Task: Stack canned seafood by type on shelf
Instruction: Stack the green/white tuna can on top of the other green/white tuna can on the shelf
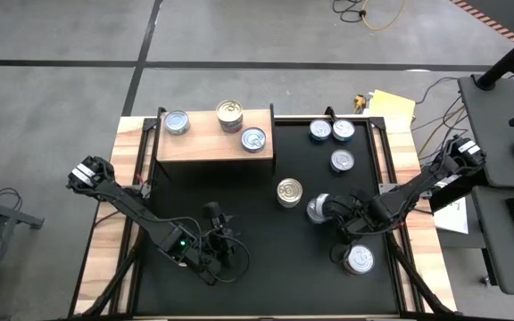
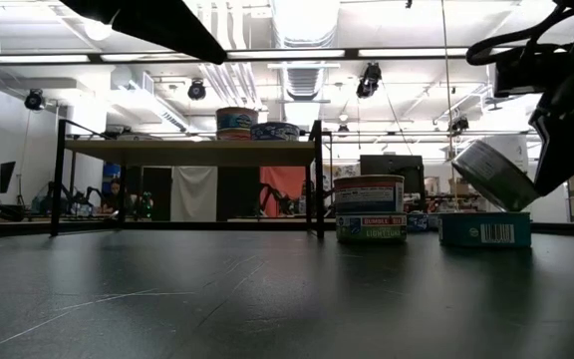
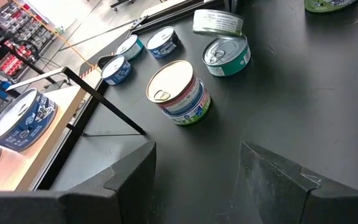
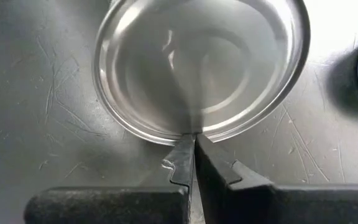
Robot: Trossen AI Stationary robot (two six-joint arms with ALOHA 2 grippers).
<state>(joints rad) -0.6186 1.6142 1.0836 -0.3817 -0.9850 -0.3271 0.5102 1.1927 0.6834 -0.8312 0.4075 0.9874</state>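
The light wooden shelf (image 1: 205, 144) stands at the table's far left and carries a silver-top tin (image 1: 177, 122), a gold-top stack (image 1: 229, 114) and another silver-top tin (image 1: 253, 140). A gold-top stack (image 1: 289, 192) (image 3: 179, 93) rests on the black table mid-way. My right gripper (image 4: 192, 146) (image 1: 335, 210) is shut against a silver tin (image 1: 318, 209) (image 2: 491, 175) just right of that stack. My left gripper (image 3: 197, 180) (image 1: 218, 234) hovers open near the table's near edge, touching nothing. My right gripper presses its shut fingertips against the silver tin's rim (image 4: 190, 132), with neither finger inside it. The fingers angle down from the table's right side. The tin is tilted and lifted clear of the table.
Three silver-top tins (image 1: 320, 131) (image 1: 343, 130) (image 1: 343, 160) sit at the table's far right, and one more (image 1: 360, 259) lies near the right gripper at the near right. A black frame post (image 1: 272, 114) borders the shelf. The near left of the table is bare.
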